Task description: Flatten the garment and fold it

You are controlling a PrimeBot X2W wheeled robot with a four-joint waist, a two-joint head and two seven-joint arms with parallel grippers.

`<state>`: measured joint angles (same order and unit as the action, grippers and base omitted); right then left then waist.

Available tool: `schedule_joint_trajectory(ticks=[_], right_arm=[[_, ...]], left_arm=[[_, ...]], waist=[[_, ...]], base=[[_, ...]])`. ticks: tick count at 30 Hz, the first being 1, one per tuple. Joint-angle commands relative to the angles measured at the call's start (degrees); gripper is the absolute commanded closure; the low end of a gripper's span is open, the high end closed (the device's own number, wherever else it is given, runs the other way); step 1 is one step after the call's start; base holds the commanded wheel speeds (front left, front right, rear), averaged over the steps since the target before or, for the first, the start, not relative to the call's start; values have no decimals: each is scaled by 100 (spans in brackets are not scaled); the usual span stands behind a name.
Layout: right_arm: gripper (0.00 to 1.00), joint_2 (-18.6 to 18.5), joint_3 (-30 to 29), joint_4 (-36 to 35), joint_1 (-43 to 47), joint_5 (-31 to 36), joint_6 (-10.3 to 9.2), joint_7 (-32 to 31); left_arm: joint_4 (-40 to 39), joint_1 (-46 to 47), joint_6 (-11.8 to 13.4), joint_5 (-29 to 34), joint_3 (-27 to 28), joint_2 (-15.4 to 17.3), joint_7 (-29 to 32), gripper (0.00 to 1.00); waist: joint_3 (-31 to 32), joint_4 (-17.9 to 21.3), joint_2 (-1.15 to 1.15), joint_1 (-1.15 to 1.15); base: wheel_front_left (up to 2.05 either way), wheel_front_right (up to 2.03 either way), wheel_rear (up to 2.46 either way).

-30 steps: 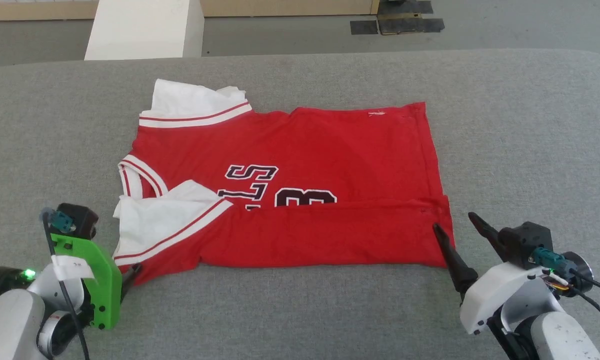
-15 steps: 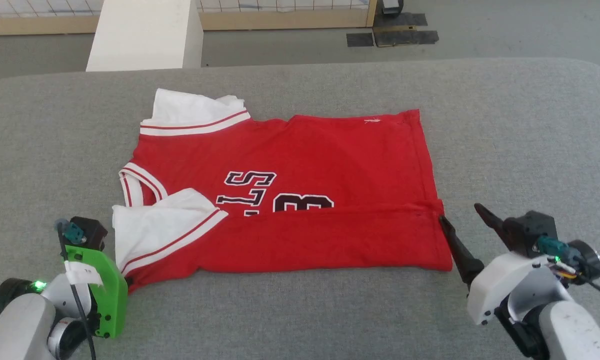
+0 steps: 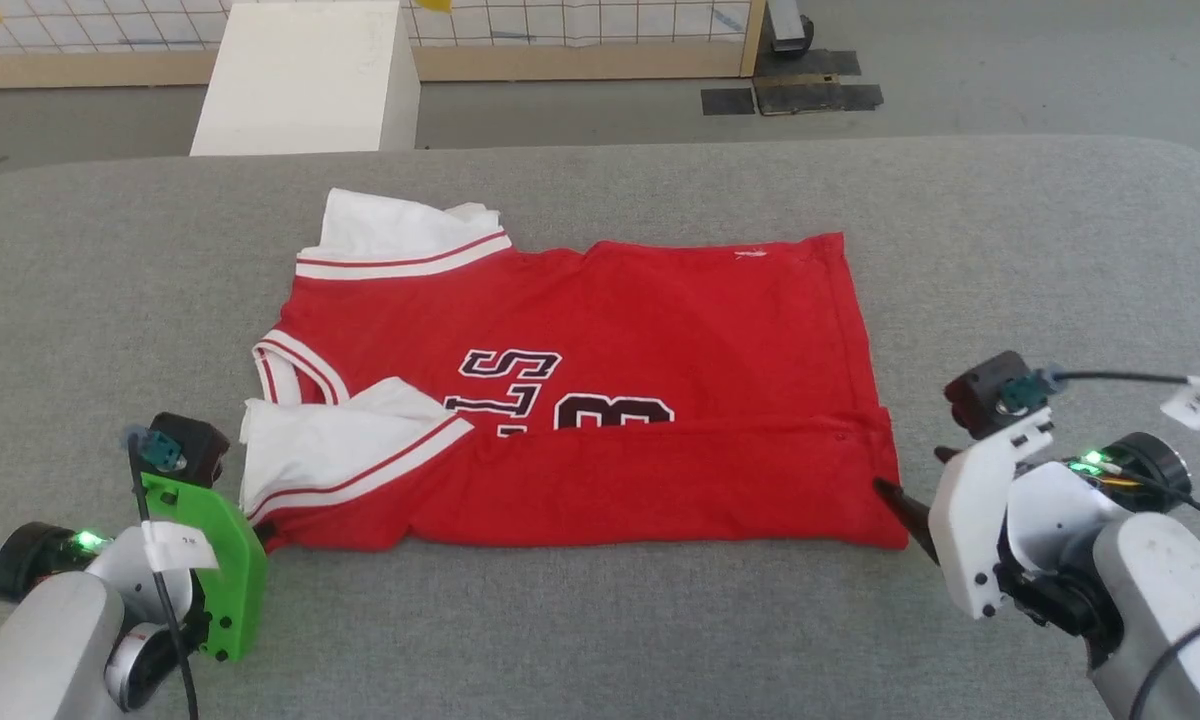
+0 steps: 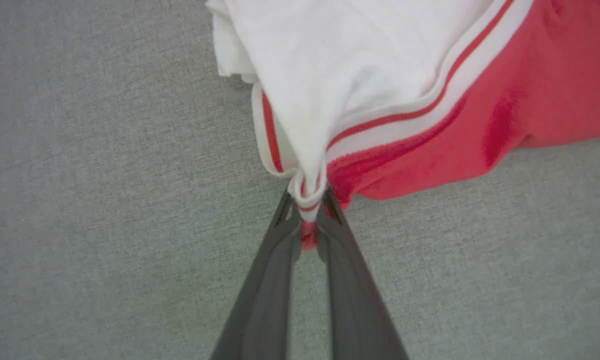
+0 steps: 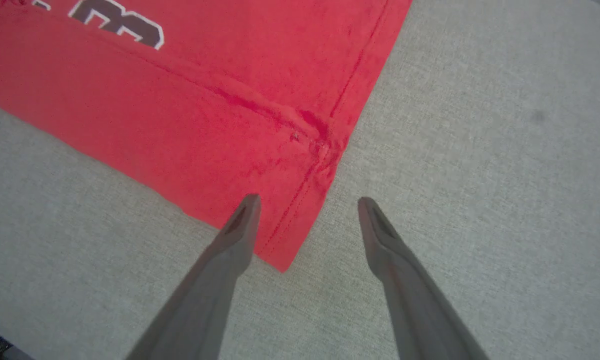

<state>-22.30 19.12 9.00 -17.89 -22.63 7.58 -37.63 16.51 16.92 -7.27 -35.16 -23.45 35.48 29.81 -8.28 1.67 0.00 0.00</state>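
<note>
red garment point(image 3: 610, 330) lies mid-frame on grey table point(image 3: 600, 620), left gripper point(image 4: 308, 215) pinching its lower-left corner, right gripper point(image 5: 308, 199) open astride the lower-right corner; lifting before it closes could skew the fold.

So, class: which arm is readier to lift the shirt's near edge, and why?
Left. The left gripper is shut on the garment at its sleeve corner; the right gripper is open, gripping nothing.

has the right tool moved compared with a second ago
Yes: the right tool has rolled over and edged toward the near right corner of the garment, now straddling its hem.
</note>
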Motion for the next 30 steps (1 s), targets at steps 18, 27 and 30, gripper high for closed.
schedule_joint_trajectory(ticks=[18, 27, 30], right_arm=[[7, 416, 993, 2252, -806, -467, -9, -115], [100, 339, 1058, 2308, -1009, -599, -9, 796], [100, 210, 1060, 2099, -927, -601, -9, 1108]], left_arm=[[121, 274, -14, 106, -185, -51, -226, 100], [308, 224, 38, 132, -212, -52, -370, 100], [302, 191, 70, 141, -192, -50, -490, 100]], waist=[[-226, -145, 0, 0], [-83, -63, 0, 0], [88, -63, 0, 0]], base=[[0, 0, 0], [0, 0, 0], [0, 0, 0]])
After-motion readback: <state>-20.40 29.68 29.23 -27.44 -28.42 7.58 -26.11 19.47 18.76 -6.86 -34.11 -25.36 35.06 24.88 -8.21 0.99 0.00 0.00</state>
